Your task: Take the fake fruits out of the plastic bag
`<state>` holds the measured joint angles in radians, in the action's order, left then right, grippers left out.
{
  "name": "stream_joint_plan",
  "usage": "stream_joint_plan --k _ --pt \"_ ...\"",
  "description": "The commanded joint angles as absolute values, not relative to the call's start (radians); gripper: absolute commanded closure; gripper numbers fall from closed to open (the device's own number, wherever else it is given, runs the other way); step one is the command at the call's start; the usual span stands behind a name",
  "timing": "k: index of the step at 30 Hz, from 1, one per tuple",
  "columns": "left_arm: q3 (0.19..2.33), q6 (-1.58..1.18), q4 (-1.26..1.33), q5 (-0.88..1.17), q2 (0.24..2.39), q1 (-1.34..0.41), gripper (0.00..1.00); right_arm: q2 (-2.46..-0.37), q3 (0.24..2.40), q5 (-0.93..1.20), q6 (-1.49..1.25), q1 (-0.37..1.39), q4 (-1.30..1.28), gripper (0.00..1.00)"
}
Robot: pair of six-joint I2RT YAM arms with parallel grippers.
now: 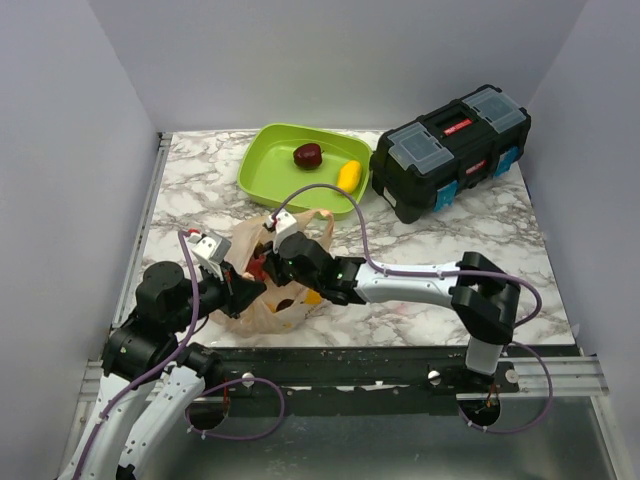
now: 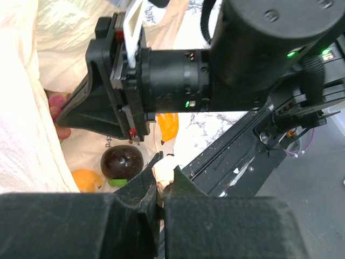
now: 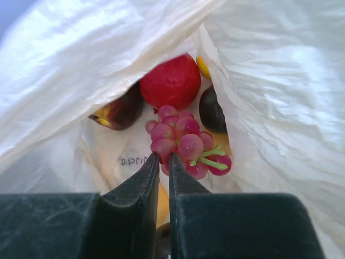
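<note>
Near the table's [image 1: 420, 305] front edge, the plastic bag [image 1: 245, 245] is clamped at its rim by the left hand [image 2: 161, 175], and its mouth is turned toward the right arm. Inside, the right hand [image 3: 161, 162], nearly closed, is set against the grape bunch [image 3: 186, 143], whose green stem is pointed right in the wrist view.

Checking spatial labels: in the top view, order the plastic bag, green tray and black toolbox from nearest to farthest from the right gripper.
1. plastic bag: front left; the right gripper reaches inside it.
2. green tray: just behind the bag.
3. black toolbox: back right corner.
</note>
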<state>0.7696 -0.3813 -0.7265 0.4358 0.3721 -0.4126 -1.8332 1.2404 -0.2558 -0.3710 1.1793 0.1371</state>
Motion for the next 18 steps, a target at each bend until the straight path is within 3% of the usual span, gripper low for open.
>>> stream_joint_plan --k 1,18 --pt "0.761 -0.366 -0.709 0.462 0.368 -0.407 1.0 -1.767 1.217 -0.276 -0.341 1.186 0.207 0.88" --pt "0.762 -0.371 -0.713 0.439 0.379 -0.397 1.0 -1.651 1.195 -0.212 -0.348 1.186 0.16 0.99"
